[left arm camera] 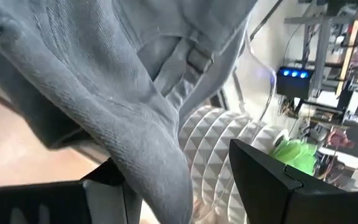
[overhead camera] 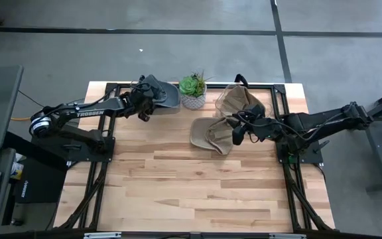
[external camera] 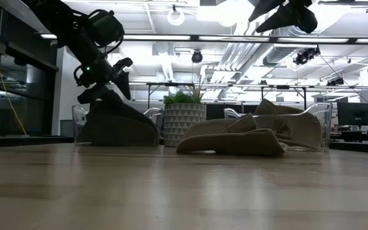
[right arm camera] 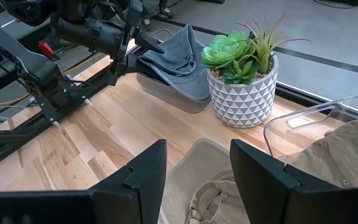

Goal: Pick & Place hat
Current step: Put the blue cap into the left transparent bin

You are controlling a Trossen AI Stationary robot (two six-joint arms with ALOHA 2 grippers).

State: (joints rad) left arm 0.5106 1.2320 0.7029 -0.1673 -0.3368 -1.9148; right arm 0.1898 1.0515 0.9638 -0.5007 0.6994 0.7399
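A grey hat point(overhead camera: 163, 94) point(right arm camera: 180, 55) lies draped over a clear bin at the table's far edge, left of a potted succulent point(overhead camera: 193, 89). My left gripper point(overhead camera: 142, 105) point(external camera: 105, 79) is open at the hat's left side; in the left wrist view the grey cloth point(left arm camera: 123, 118) fills only part of the space between its fingers. A tan hat point(overhead camera: 211, 135) point(external camera: 235, 139) lies on the table in the middle. My right gripper point(overhead camera: 239, 135) point(right arm camera: 197, 177) is open and hovers well above the tan hat's right edge point(right arm camera: 216, 196). A second tan hat point(overhead camera: 239, 99) sits in a clear bin. My left gripper has its open fingers point(left arm camera: 278, 177) on either side of the grey hat's lower edge point(left arm camera: 166, 180), coming from the table's left. I cannot tell whether they touch the cloth. The hat rests on its bin.
The plant in its white patterned pot point(right arm camera: 241, 93) stands between the two clear bins point(right arm camera: 309, 118) along the far edge. The near half of the wooden table point(overhead camera: 197, 192) is bare boards. A black frame runs around the table's edges.
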